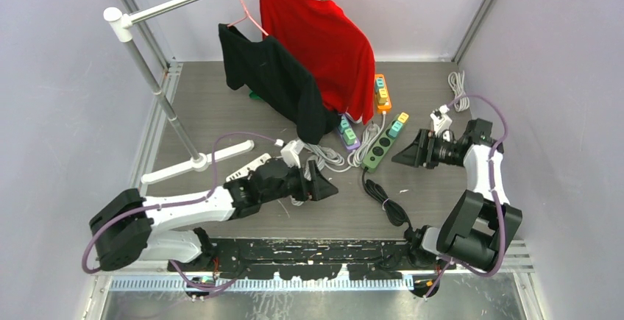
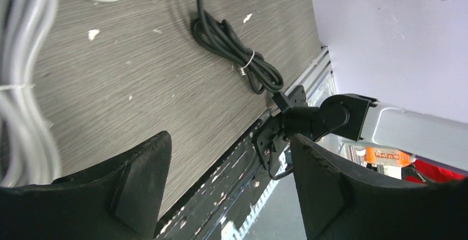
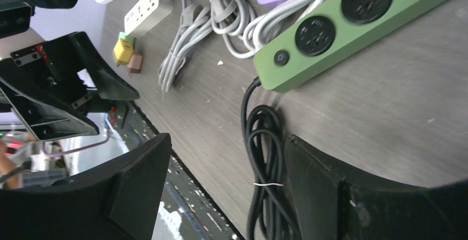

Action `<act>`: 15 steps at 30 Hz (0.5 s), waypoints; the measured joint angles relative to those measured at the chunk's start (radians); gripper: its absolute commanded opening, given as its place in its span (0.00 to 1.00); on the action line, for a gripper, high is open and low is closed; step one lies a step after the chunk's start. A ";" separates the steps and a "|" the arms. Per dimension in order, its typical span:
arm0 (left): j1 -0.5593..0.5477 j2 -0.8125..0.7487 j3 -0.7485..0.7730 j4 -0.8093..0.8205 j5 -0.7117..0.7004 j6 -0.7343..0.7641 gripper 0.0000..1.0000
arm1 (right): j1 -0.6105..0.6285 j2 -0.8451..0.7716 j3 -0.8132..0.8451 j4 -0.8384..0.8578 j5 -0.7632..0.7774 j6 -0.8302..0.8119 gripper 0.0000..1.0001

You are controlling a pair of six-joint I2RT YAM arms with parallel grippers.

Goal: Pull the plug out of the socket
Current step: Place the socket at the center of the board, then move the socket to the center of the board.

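1. Plug [image 1: 396, 126]: teal, seated near the far end of the green strip [image 1: 379, 147], w/ a yellow one [image 1: 402, 118] just past it. Not yet pulled. Judged to be the target since it's the seated plug closest to an arm.
2. Green strip lies flat on the surface [image 1: 221, 107], angled, w/ two empty sockets + a button at its near end. Nothing pins it, so it'll prob. lift or slide w/ the plug unless held down.
3. Right gripper [image 1: 406, 151] is just right of the strip's near half, fingers spread wide, nothing between them. Its wrist cam looks at the empty sockets, the plug only at the frame edge, so it isn't lined up on the plug. Spread suits straddling the plug body once it is.
4. Black cord [image 1: 386, 198] exits the strip's near end and lies tied in a bundle toward the arm bases, slack, so it won't resist a pull.
5. White cords [image 1: 331, 157] are bundled left of the strip, by the purple strip [image 1: 347, 134] and the white strip [image 1: 292, 151]. Clutter there limits approach from the left.
6. Left gripper [image 1: 324, 186] is left of the strip, beyond the white cords, pointed toward it, also wide open and empty. Looks placed to brace the strip while the right pulls; that's a guess.
7. Loose yellow plug [image 3: 123, 48] lies further left of the strip, by the white strip, in no socket.
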 measured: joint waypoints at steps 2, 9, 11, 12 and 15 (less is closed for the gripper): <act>-0.010 0.058 0.032 0.034 -0.001 0.001 0.72 | 0.000 -0.023 -0.074 0.039 -0.023 0.033 0.79; -0.033 0.298 0.144 0.121 -0.027 -0.049 0.43 | 0.000 -0.064 -0.132 0.116 -0.025 0.074 0.77; -0.037 0.366 0.177 0.138 -0.032 -0.061 0.41 | 0.000 -0.035 -0.117 0.116 -0.021 0.076 0.77; -0.040 0.407 0.202 0.145 -0.036 -0.066 0.40 | 0.000 -0.011 -0.101 0.112 -0.017 0.075 0.76; -0.047 0.509 0.264 0.160 -0.048 -0.085 0.40 | 0.000 0.062 -0.045 0.082 -0.001 0.061 0.76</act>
